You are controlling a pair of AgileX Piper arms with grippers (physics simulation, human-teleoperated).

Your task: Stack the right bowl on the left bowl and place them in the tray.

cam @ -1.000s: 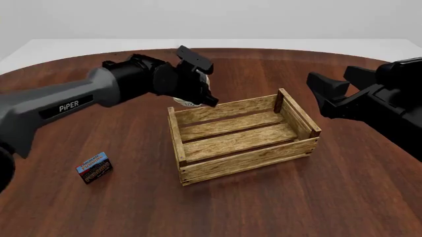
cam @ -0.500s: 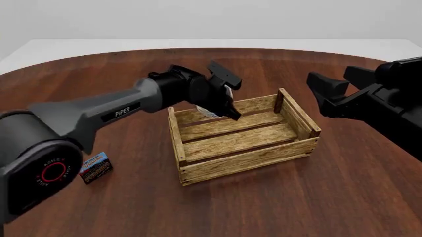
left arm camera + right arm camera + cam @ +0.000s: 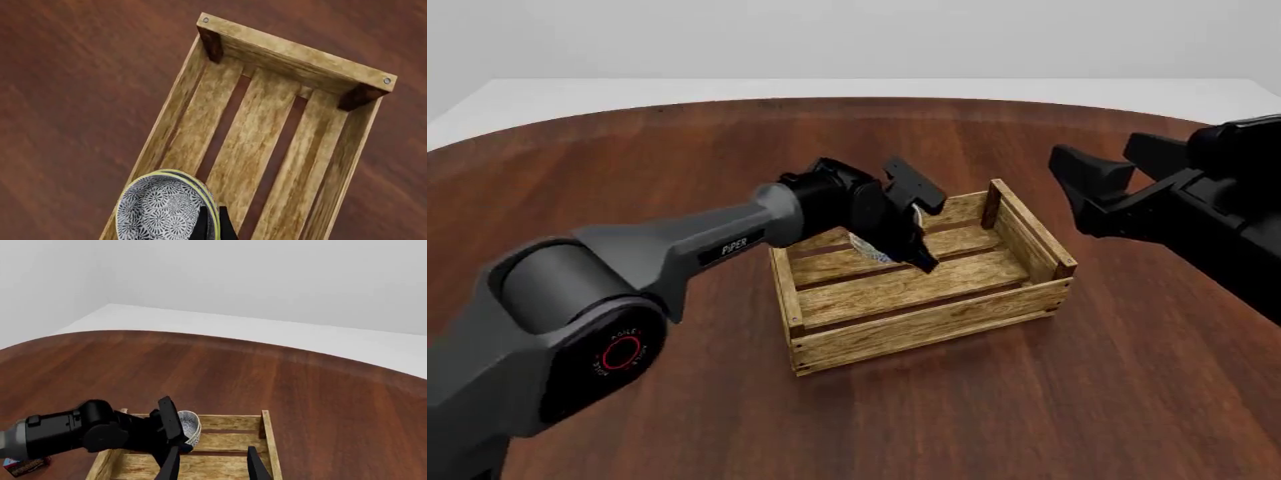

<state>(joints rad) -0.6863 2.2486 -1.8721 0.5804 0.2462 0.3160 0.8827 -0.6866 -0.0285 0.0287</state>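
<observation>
Two nested bowls point(image 3: 160, 212), speckled blue-grey inside with pale rims, hang tilted over the left end of the tray point(image 3: 293, 52). I cannot tell which bowl is the right one and which the left. My left gripper point(image 3: 910, 250) is shut on the rim of the bowls point(image 3: 865, 246), just above the slatted floor of the tray point(image 3: 928, 320). In the left wrist view, the black fingertips point(image 3: 212, 227) pinch that rim. My right gripper point(image 3: 1081, 195) stands open, holding nothing, above the table to the right of the tray. Its wrist view shows the bowls point(image 3: 190, 427) inside the tray point(image 3: 220, 421).
The left arm point(image 3: 694, 250) stretches across the table from the near left to the tray. A small blue-red box point(image 3: 23, 466) lies on the table, seen at the edge of the right wrist view. The round dark wood table point(image 3: 1028, 400) surrounds the tray.
My left arm has carried the bowls rightward, from behind the tray's back-left corner to over its inside, and lower. The right arm has not moved.
</observation>
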